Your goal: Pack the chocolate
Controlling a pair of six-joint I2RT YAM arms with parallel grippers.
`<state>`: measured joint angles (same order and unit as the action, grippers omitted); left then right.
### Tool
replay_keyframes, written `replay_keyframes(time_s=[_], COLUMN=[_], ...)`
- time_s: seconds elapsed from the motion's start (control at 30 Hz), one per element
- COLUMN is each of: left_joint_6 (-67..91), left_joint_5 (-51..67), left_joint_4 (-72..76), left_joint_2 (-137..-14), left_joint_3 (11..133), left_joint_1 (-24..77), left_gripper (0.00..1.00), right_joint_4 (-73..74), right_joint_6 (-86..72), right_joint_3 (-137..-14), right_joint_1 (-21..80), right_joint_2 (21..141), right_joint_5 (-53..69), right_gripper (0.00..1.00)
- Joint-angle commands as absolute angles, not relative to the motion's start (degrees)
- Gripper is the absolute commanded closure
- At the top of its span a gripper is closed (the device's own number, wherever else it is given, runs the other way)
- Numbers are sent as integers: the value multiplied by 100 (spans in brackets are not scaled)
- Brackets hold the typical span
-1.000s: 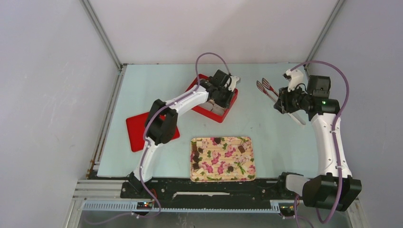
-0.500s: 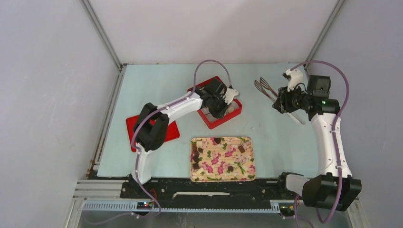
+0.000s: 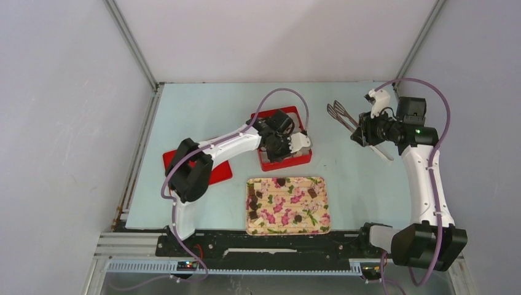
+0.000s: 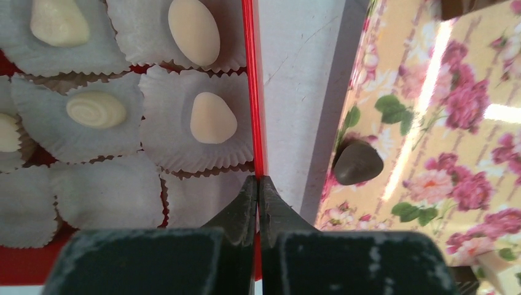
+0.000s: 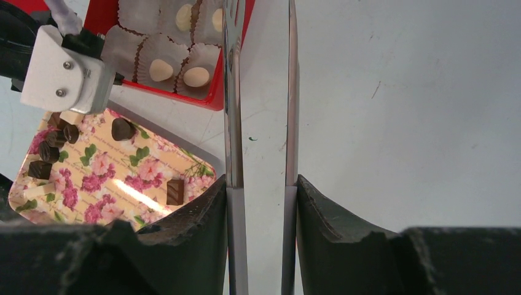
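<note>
Across the pale blue table (image 3: pixel 203 110), bare surface stretches behind and to both sides. Nearest the arms sits the rectangular flower-printed tray (image 3: pixel 307 228), its far edge just beside the red open-topped box (image 3: pixel 285 164), with a narrow strip of table between them. A flat red lid (image 3: pixel 221 174) lies further left. The left gripper (image 4: pixel 257 184) is clenched on the box wall facing the tray. The right gripper (image 5: pixel 261 190) grasps slim metal tongs (image 3: pixel 339 114) above bare table. Pale chocolate (image 4: pixel 212 118) sits in the box's white paper cups (image 4: pixel 184 141); dark chocolate pieces (image 4: pixel 357 163) lie on the tray.
</note>
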<state>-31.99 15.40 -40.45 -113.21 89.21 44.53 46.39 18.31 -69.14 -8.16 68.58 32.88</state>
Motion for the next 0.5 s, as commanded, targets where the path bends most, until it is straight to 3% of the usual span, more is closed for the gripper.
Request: replay_keyframes(time_s=[0.0, 0.37, 0.47], left_joint_6=[-4086, -4610, -4819], left_joint_5=[828, 501, 311], left_joint_4=[-4708, -5350, -5476], left_joint_2=[-11272, -11240, -11188], left_joint_3=[8644, 8654, 8616], left_joint_1=[4452, 4449, 4442], left_gripper=[100, 100, 87], right_joint_4=[4387, 4373, 4340], right_joint_6=[1789, 1810, 1814], right_joint_3=[-6963, -6962, -6961], right_joint_1=[-817, -774, -743], right_joint_2=[6831, 6886, 6906], right_joint_5=[3462, 3515, 3507], right_gripper=[58, 58, 58])
